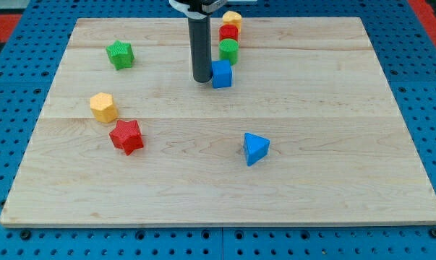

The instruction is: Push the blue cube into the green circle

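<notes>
The blue cube [222, 74] sits at the upper middle of the wooden board. The green circle [228, 50] is a short green cylinder just above it and slightly to the right, close to touching the cube's top edge. My tip [202, 79] stands on the board right against the cube's left side. The dark rod rises straight up from there to the view's top.
A red block [228, 33] and a yellow block [233, 19] line up above the green circle. A green star [120, 54] sits upper left, a yellow hexagon [103, 107] and a red star [126, 136] at left, and a blue triangular block [255, 148] lower right.
</notes>
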Available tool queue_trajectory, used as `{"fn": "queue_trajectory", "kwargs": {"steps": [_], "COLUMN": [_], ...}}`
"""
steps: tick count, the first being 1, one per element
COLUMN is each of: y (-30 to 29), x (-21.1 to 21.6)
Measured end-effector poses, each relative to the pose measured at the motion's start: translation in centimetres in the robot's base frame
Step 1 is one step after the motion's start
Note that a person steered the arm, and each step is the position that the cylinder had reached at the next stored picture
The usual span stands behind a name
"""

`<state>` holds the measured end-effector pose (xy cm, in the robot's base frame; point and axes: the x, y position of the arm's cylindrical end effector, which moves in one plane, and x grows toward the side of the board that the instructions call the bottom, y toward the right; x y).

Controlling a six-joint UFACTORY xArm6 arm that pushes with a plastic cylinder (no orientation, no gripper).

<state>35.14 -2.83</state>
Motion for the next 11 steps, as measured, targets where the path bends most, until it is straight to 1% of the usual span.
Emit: {"fn": "queue_trajectory", "kwargs": {"steps": [1,2,3,5,8,10,11], "y": [0.1,0.1,1.4,2.0,0.8,2.6,2.7], "x": [0.4,2.5,4.4,2.1,2.0,0.1,1.9]}}
